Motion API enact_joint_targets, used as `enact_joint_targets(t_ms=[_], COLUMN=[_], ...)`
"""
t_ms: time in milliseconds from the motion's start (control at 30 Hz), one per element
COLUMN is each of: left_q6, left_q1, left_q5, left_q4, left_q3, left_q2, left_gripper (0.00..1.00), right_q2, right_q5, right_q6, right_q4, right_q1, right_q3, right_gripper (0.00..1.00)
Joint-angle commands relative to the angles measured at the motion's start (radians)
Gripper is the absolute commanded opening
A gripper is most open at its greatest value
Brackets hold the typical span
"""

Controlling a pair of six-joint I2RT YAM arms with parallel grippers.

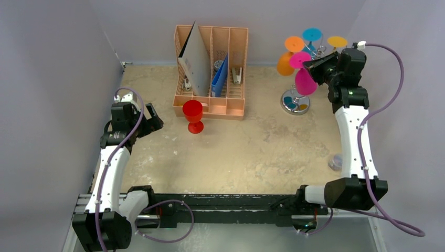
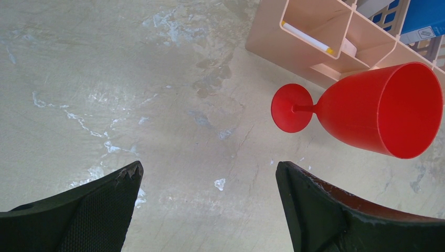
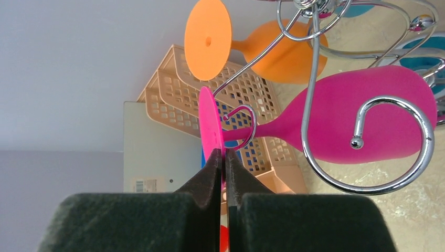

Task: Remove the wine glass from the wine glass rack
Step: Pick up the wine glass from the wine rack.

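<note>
Pinching flat pink glass-foot (image 3: 210, 122) — R tool (image 3: 224, 155)

Pale lavender walls (image 1: 47, 63) close in on three sides, plain and softly, evenly lit. Between them the counter (image 1: 252, 152) shows beige and mottled, scuffed with whitish patches.

I work in a robot test cell in a lab, not a home. Plain grey panels (image 1: 52, 79) wall in a scuffed beige tabletop (image 1: 252, 152) on the left, top and right of the overhead view. A black metal rail (image 1: 225, 202) along the bottom edge carries my arm bases, and purple cables (image 1: 388, 63) loop loose. Staged props stand at the top: a peach desk organiser (image 1: 210, 105) and a wine glass rack (image 1: 288, 106) hung with a pink wine glass (image 1: 305, 82) and other bright ones.
</note>
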Motion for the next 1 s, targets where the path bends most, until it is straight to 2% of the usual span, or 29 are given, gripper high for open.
enact_joint_targets(t_ms=[0,667,967], left_q6=[0.016,0.014,0.014], left_q1=[0.006,0.006,0.006], left_q5=[0.005,0.003,0.0], left_q4=[0.036,0.035,0.035], left_q3=[0.003,0.006,0.007], left_q2=[-0.007,-0.003,-0.003], left_gripper=[0.96,0.96,0.96], right_q2=[-0.01,-0.006,0.007], right_q5=[0.008,-0.059,-0.073], right_q6=[0.066,0.295,0.328], right_q4=[0.003,0.145,0.197], right_q1=[-0.005,-0.013,-0.013], right_q3=[-0.014,-0.097,-0.099], right_gripper=[0.0,0.0,0.0])
